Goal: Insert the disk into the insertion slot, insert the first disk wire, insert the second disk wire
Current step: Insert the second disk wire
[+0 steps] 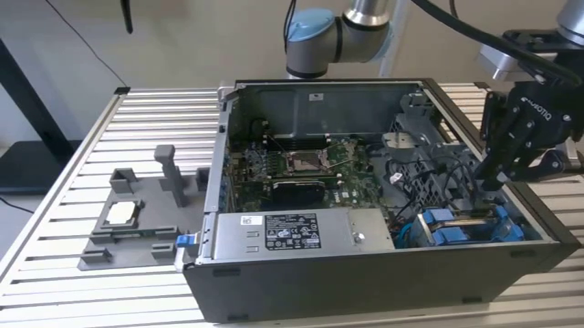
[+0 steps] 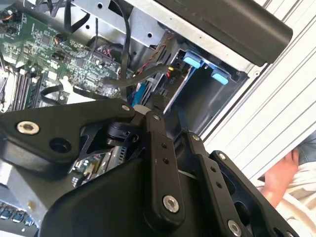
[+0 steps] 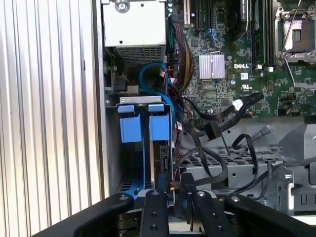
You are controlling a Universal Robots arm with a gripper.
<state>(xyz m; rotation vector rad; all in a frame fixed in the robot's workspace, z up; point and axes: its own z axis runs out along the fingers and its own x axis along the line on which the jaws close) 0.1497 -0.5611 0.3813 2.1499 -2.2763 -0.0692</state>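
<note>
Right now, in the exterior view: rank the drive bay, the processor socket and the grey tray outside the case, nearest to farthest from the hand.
1. The drive bay: just below the hand, in the case corner on the exterior view's right.
2. The processor socket: mid-board, inside the case.
3. The grey tray: on the table outside the case, on the exterior view's left.

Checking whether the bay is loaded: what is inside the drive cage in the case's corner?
Inside the drive cage, what looks like the disk stands on edge by two blue tabs. The gripper covers one end, so its connectors cannot be seen.
</note>
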